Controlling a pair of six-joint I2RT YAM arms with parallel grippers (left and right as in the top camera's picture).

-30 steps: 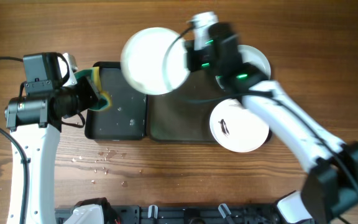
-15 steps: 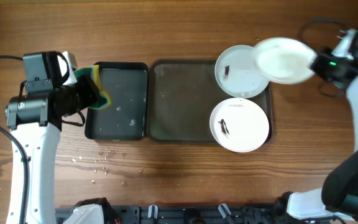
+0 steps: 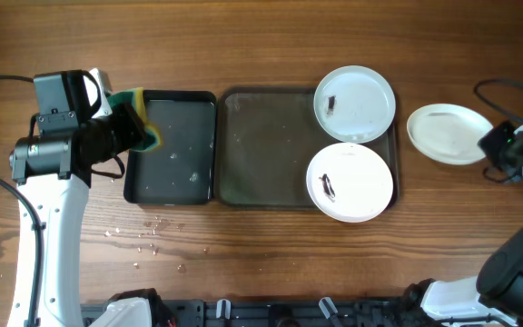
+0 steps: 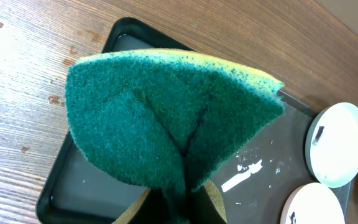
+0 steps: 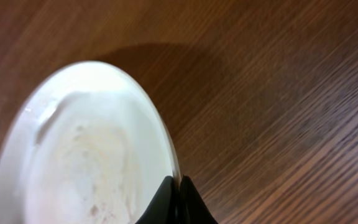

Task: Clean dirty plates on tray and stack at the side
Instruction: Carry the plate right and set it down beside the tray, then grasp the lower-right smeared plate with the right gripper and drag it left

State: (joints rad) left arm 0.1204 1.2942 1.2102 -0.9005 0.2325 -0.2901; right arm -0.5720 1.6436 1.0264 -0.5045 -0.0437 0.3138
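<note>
Obs. The right fingers point(image 5: 178, 196) are pinched on the rim of one white plate point(image 3: 448, 133). It is held tilted above the bench point(image 3: 271, 36) to the right of the tray point(image 3: 266, 186), clear of its rim. The inside shows only a pale streak and no dark mark. Not yet set down on the wood.

Two dirty plates sit at the tray's right end, the rear plate point(image 3: 354, 103) and the front plate point(image 3: 350, 182). Their rims touch or nearly touch, and each has a small dark smudge.

The left fingers point(image 3: 127, 134) are clamped on a folded green sponge point(image 4: 166, 118), which hides most of them. It is held beyond the tray's left end, over the far corner of the small black tray point(image 3: 172, 177).

Judgement: one plate nearly done, two to go. The next fetch turns on this: both smudged plates lie to the left of the right fingers, between them and the sponge, so the right arm is nearer. The plates are round, with no long axis, so any rim point facing right would serve. The held plate must be released first.
</note>
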